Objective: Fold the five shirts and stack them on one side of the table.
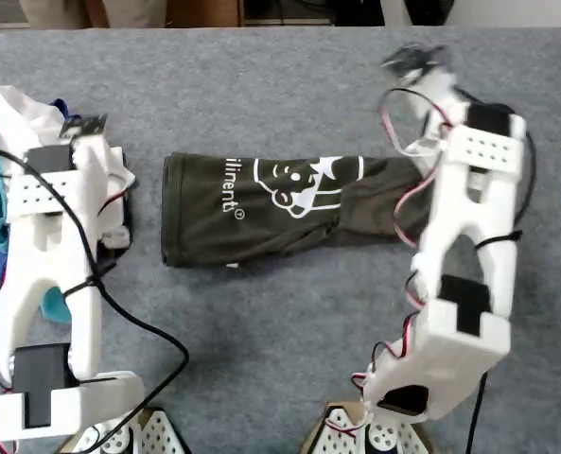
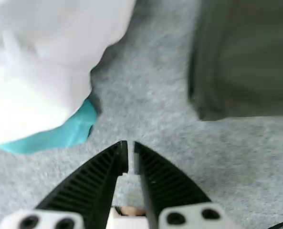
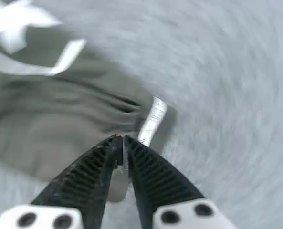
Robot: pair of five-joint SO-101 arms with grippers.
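A dark olive shirt [image 1: 280,208] with a white print lies folded into a long strip across the middle of the grey table [image 1: 261,85]. My right gripper [image 3: 122,141] is shut. It hangs over the strip's right end [image 3: 60,119], just beside a white label [image 3: 152,119], with nothing visibly between its fingers. The right arm [image 1: 469,236] stands over that end. My left gripper [image 2: 130,149] is shut and empty above bare table, between the olive shirt's corner [image 2: 241,62] and a white shirt [image 2: 41,57] lying over a teal one [image 2: 69,133].
A pile of unfolded shirts [image 1: 15,123], white, teal and blue, sits at the table's left edge, partly under the left arm [image 1: 48,246]. Black cables [image 1: 138,326] trail across the table near the left arm's base. Bare table lies behind and in front of the olive shirt.
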